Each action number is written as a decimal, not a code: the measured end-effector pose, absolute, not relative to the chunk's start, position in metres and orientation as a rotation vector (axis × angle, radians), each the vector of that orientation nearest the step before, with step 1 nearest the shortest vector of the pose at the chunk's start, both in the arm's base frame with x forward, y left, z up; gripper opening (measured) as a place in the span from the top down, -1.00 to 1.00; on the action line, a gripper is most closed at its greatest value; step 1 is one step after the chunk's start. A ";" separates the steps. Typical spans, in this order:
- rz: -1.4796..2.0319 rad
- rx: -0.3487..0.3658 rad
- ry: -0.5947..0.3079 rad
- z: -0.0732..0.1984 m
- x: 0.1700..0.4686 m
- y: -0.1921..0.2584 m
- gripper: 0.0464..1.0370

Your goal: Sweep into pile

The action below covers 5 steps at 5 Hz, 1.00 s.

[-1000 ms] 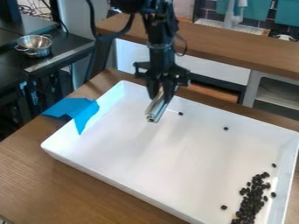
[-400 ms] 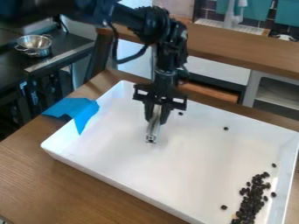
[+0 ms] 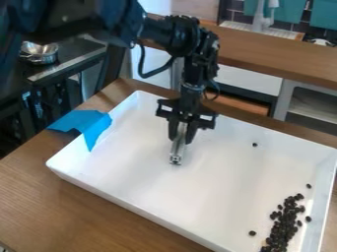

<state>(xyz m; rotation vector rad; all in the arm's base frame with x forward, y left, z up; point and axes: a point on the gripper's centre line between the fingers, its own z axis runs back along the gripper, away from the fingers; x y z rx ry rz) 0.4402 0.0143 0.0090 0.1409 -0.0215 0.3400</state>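
Clenching with the claw (image 3: 182, 134) onto the bar (image 3: 176, 151), over the tray (image 3: 131, 165), well apart from the beans (image 3: 283, 227) at the right end.
Likely to scatter beans if swept too fast, or twist loose if scraped hard; pointing downward toward the camera, long axis near-upright in view.
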 end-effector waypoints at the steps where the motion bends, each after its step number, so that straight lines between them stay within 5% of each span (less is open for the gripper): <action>1: 0.309 0.131 -0.006 0.008 0.438 0.002 0.38; 5: 0.210 0.123 -0.006 0.002 0.438 -0.057 0.38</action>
